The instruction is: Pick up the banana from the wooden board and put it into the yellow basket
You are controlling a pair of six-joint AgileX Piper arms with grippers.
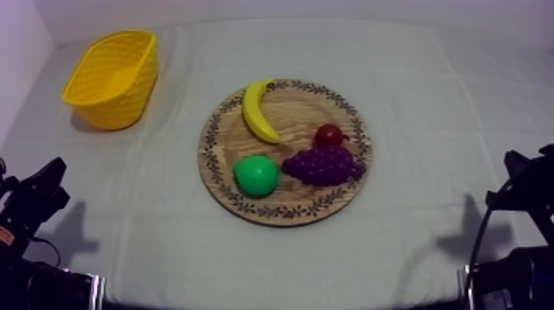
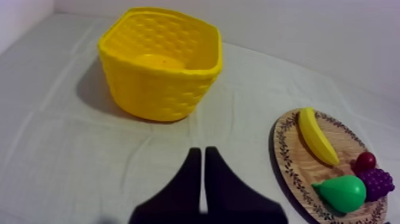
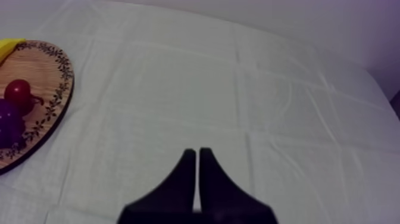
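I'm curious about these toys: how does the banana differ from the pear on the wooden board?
The banana is yellow; the pear is green. The banana is long and curved; the pear is short and rounded. The banana lies at the far side of the wooden board, nearer the basket; the pear sits by the near rim. Both rest on the board.

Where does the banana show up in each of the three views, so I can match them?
Top view: the banana lies on the wooden board, on its side toward the yellow basket.
Left wrist view: the banana lies on the board beyond the pear.
Right wrist view: a yellow tip of the banana peeks at the board's far rim, past the small red fruit.
Shared landmark: the board's patterned rim.
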